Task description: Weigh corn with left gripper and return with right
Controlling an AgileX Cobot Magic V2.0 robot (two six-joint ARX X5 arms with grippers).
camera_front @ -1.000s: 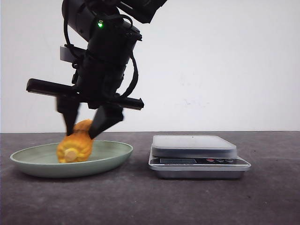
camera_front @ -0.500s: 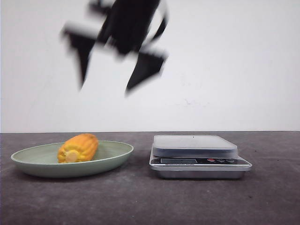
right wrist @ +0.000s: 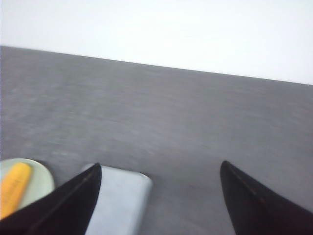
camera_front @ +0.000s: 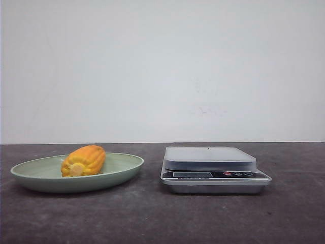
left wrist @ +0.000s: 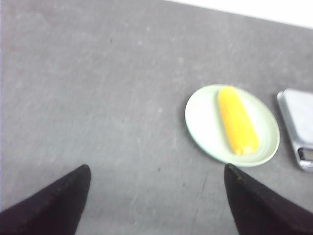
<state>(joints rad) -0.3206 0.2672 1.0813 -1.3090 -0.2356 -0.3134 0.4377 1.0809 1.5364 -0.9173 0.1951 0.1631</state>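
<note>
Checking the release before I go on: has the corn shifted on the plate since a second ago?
Yes, slightly. The corn has settled a little toward the scale and lies lower on the plate, no longer gripped.

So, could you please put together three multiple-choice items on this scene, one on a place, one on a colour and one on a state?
1. Where does the corn lie?
A. on the scale
B. on the plate
C. on the bare table

2. What colour is the plate?
A. pale green
B. red
C. black

3. How does the left gripper stand?
A. shut on the corn
B. shut on the plate's rim
C. open and holding nothing

Answers:
1. B: the front view shows the corn resting on the plate, left of the scale, whose platform is bare.
2. A: the plate reads pale green in the front view and the left wrist view.
3. C: in the left wrist view its two fingers stand wide apart above the table, with the corn far off on the plate.
</note>
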